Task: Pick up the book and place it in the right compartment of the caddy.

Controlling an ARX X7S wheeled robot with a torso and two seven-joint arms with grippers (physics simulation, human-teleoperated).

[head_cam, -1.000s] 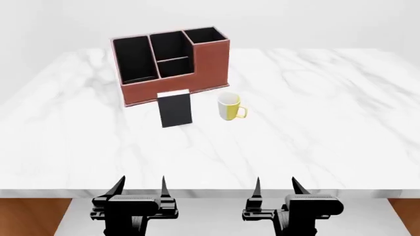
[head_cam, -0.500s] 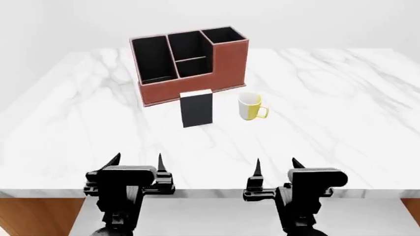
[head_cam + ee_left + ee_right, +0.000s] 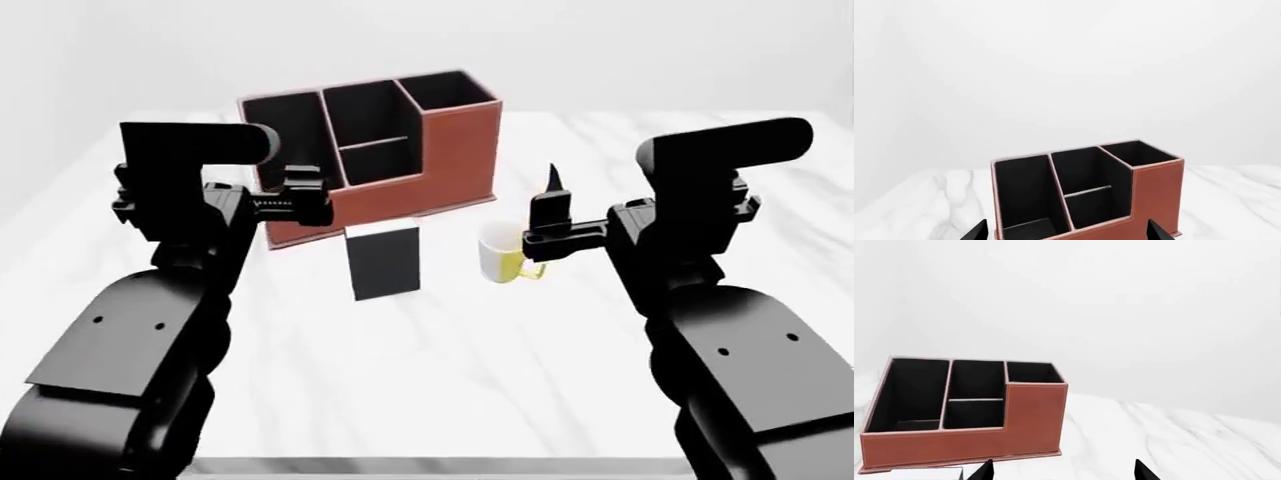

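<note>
The red-brown caddy (image 3: 461, 150) stands at the back of the white marble table. Its right compartment (image 3: 447, 92) is the tall, black-lined end. The caddy also shows in the left wrist view (image 3: 1157, 195) and the right wrist view (image 3: 1034, 415). The black book (image 3: 383, 262) stands upright in front of the caddy, white page edge up. Its top edge just shows in the right wrist view (image 3: 927, 473). My left gripper (image 3: 304, 195) is open and empty, raised in front of the caddy's left part. My right gripper (image 3: 574, 200) is open and empty, raised right of the caddy, above the mug.
A yellow mug (image 3: 505, 255) stands right of the book, close to it. Bare marble table (image 3: 747, 200) stretches right of the caddy and in front of the book. My two large black arms fill the lower left and lower right of the head view.
Both arms have risen from below the table's front edge and reached forward over the table toward the caddy. The head view has shifted. Book, mug and caddy have not moved.
</note>
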